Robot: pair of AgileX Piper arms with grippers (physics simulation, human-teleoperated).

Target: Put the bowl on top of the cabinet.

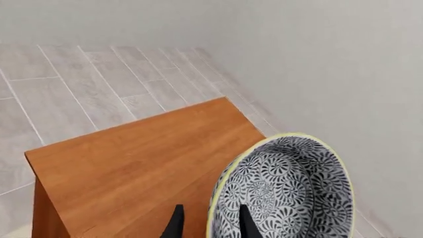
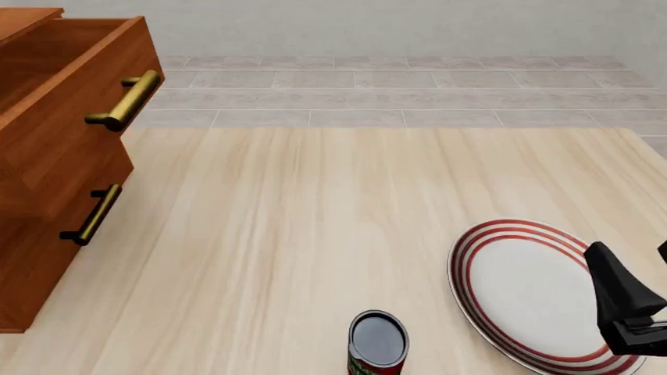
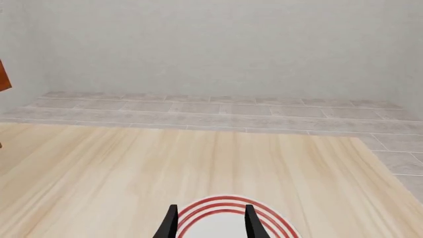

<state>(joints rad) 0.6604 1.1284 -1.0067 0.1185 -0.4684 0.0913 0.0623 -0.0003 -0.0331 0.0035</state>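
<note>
Bowl (image 1: 284, 191), deep glazed ceramic with dense blue-grey floral swirls and a pale rim, hangs tilted above the smooth reddish wooden cabinet (image 1: 142, 163) top, its rim pinched by the left gripper (image 1: 210, 225). Right gripper (image 3: 210, 220) stands parted and holding nothing over the flat red-ringed plate (image 2: 521, 293).

Light is bright, even and diffuse in all three views, with no visible source, no glare and almost no cast shadows on the table (image 2: 312, 234). Only the cabinet (image 2: 62, 117) shows shading, its drawer fronts darker below the handles. Everything renders sharp from near to far, without blur or edge distortion.
</note>
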